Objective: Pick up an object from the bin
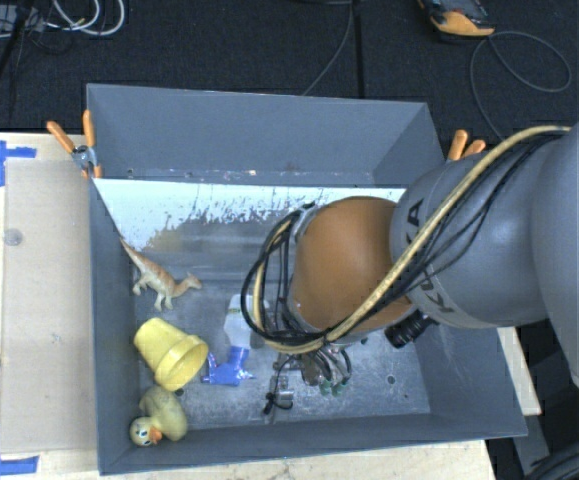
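Observation:
My gripper hangs low over the bin floor near the front wall, under the arm's orange cover. Just to its left lies a small blue piece. A pale translucent thing lies behind that, partly hidden by cables. A yellow cup lies on its side further left. Whether anything sits in the gripper is hidden.
A yellow rubber duck sits in the front left corner. A tan toy dinosaur stands by the left wall. The arm and its cables cover the right half of the bin.

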